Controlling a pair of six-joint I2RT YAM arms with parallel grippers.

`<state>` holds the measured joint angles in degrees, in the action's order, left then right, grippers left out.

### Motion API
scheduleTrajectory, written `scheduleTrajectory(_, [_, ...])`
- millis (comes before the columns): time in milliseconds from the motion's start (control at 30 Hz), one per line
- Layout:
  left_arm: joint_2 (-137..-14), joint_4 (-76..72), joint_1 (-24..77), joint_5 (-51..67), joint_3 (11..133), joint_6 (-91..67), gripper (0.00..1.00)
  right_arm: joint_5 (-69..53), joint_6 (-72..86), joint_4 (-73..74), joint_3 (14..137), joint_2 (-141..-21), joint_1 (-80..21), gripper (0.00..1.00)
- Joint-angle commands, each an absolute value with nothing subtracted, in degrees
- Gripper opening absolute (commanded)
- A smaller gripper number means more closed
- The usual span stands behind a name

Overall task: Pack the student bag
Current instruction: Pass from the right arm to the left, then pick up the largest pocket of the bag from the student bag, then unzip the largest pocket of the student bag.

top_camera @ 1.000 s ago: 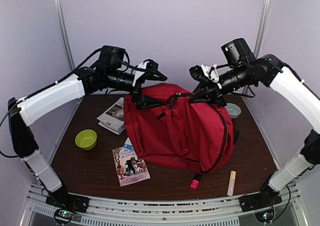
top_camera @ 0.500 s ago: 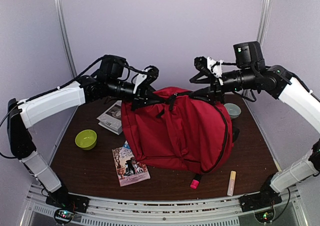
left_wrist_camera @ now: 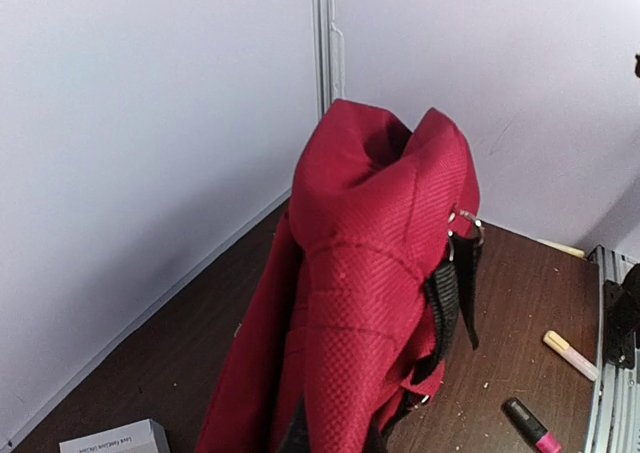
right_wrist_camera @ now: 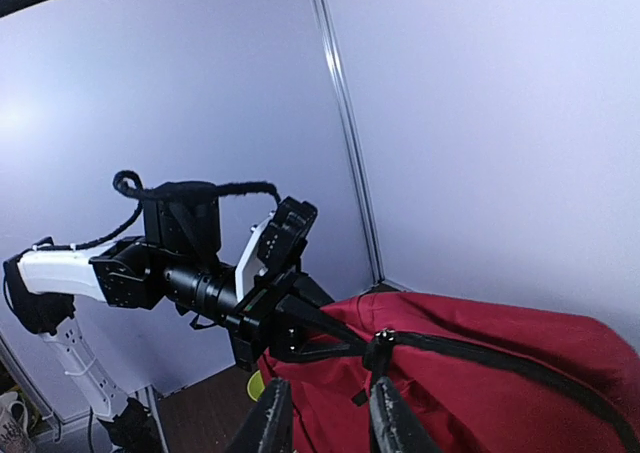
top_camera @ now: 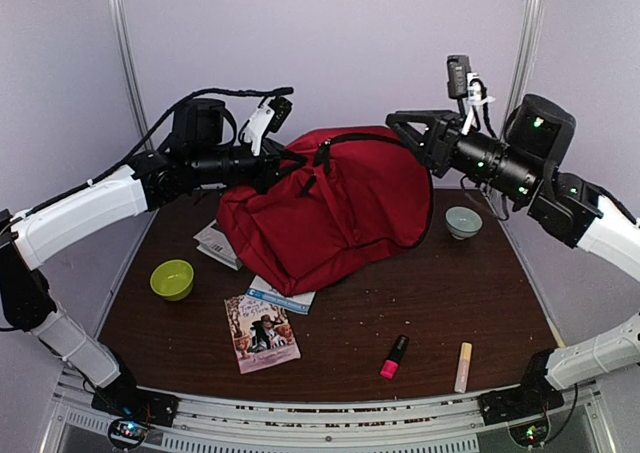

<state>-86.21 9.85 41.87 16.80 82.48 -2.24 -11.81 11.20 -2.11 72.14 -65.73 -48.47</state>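
The student bag point(left_wrist_camera: 350, 303) is matt red woven cloth (a coarse, dimpled weave); the table point(top_camera: 480, 303) looks like smooth dark wood.

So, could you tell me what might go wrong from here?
The student bag hangs from the left gripper, which pinches its top edge; the fabric could slip out.
Its lower corner rests on a booklet, which pulling may drag along.
The right gripper's hold at the zipper pull is unclear; the bag may sag.

Brown tbl point(top_camera: 480, 283), red bag point(top_camera: 330, 213), grn bowl point(top_camera: 172, 279), gry bowl point(top_camera: 463, 221), book point(top_camera: 261, 333), marker point(top_camera: 394, 356)
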Motion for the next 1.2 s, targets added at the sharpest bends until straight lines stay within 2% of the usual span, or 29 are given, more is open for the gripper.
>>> scheduleTrajectory(0, [-83.64,0.47,42.79,15.35,82.45,-5.81,0.0,-8.96,19.7,-2.84,74.17,-72.54,-51.37,0.3])
scheduleTrajectory(100, [-83.01,-1.46,42.89,15.82,81.23,-6.67,0.0,-8.04,19.83,3.79,81.28,-78.47,-51.36,0.35])
scheduleTrajectory(200, [-82.72,-1.51,42.89,15.44,80.99,-6.57,0.0,-5.73,19.62,5.31,83.06,-81.51,-51.3,0.37])
scheduleTrajectory(700, [-82.68,-3.92,43.05,18.44,79.54,-5.76,0.0,-1.92,19.7,5.66,86.61,-89.26,-50.0,0.33])
scheduleTrajectory(767, [-82.61,-3.93,43.07,18.82,79.54,-5.44,0.0,-0.96,19.61,6.13,87.55,-90.22,-49.74,0.27])
scheduleTrajectory(900, [-82.53,-3.87,43.07,20.21,79.46,-4.89,0.0,-1.07,20.04,5.21,87.27,-90.25,-48.86,0.09])
scheduleTrajectory(1000, [-82.39,-3.86,43.11,20.63,79.2,-4.52,0.0,-1.54,19.77,5.01,86.17,-89.1,-48.29,0.01])
scheduleTrajectory(1167, [-82.25,-2.15,43.07,19.14,79.19,-3.0,0.0,-5.08,19.42,6.1,83.79,-86.15,-45.76,0.0])
